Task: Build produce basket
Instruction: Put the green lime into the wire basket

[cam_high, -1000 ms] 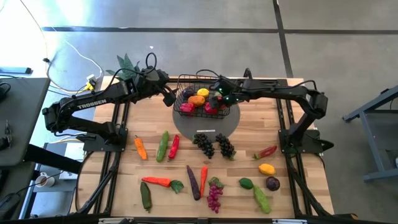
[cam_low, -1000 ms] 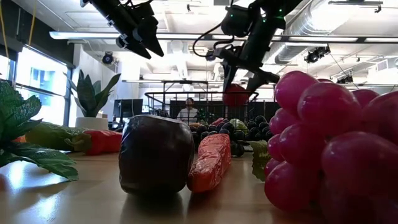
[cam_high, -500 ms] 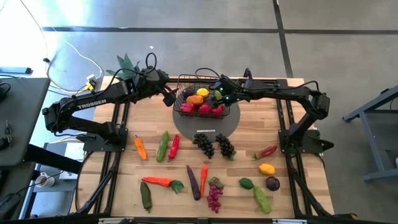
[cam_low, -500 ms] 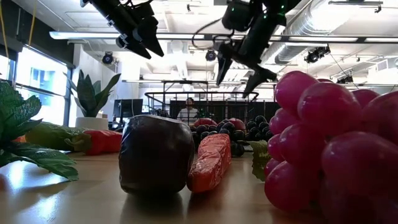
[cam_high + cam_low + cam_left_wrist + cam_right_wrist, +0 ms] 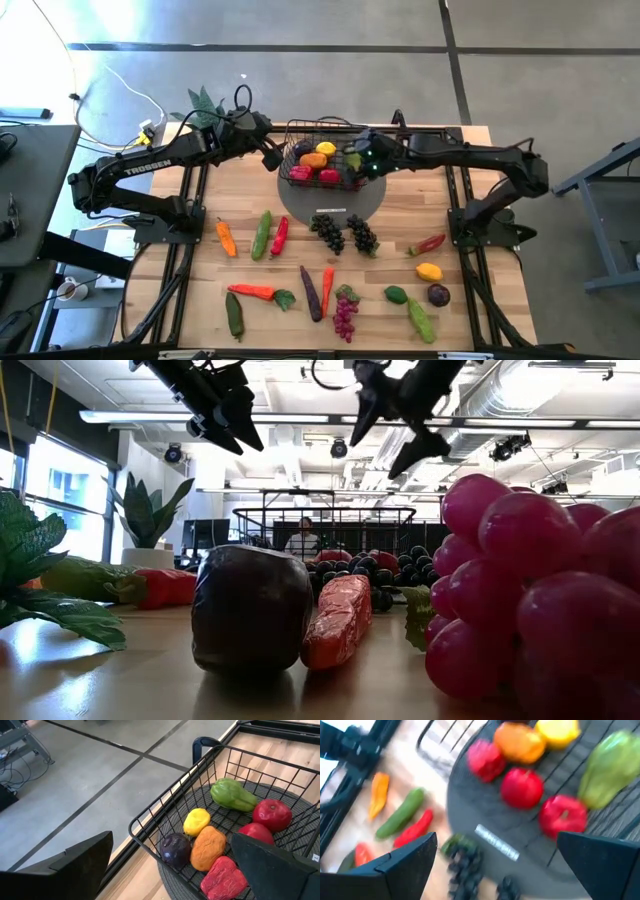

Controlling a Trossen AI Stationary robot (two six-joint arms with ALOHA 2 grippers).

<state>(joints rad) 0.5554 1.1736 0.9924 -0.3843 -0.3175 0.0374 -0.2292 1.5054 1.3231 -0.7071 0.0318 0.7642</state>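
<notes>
Basket of black wire stands at the far middle of the table, on a flat grey round disc. Inside it, the left wrist view shows a green fruit, two red apples, a yellow lemon, an orange piece, a dark purple piece and a red pepper.

The right gripper hangs above the basket's right side with its fingers spread wide and nothing between them; in the low view it sits high over the basket rim. The left gripper waits just left of the basket, raised off the table, its fingers also spread and empty.

The rest of the produce lies loose on the near half of the table. Two dark grape bunches sit just near of the disc. To the left lie an orange pepper, a green cucumber and a red chilli. Nearer still are a carrot, a dark eggplant and purple grapes. On the right lie a red pepper, a lemon, a lime and a dark plum.

A potted plant stands at the far left corner.
</notes>
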